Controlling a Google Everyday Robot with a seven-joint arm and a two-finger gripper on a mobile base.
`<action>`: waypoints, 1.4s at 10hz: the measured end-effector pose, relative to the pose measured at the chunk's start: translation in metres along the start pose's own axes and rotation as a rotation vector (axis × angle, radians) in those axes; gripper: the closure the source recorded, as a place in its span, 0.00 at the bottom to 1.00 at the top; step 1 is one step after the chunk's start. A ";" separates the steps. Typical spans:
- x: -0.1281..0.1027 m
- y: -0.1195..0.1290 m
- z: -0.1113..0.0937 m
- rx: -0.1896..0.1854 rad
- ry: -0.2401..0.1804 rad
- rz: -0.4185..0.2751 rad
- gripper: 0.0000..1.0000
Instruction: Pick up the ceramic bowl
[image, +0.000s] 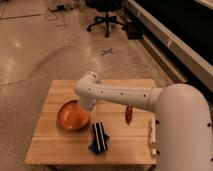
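The ceramic bowl (71, 116) is orange, wide and shallow, and sits on the left part of the wooden table (55, 92). My white arm reaches in from the lower right. Its wrist bends down over the bowl's right rim. My gripper (88, 109) points down at that right edge, mostly hidden behind the wrist. I cannot tell whether it touches the bowl.
A dark blue and black packet (98, 137) lies just right of the bowl toward the front. A thin red-brown item (129, 115) lies mid-right. A white tube (152, 136) lies at the right edge by my arm. An office chair (107, 15) stands far behind.
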 end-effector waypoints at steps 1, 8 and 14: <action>0.008 0.001 0.003 -0.001 0.003 0.009 0.35; 0.013 0.034 0.043 -0.056 -0.028 0.030 0.40; -0.012 0.030 0.016 -0.009 -0.133 0.041 0.98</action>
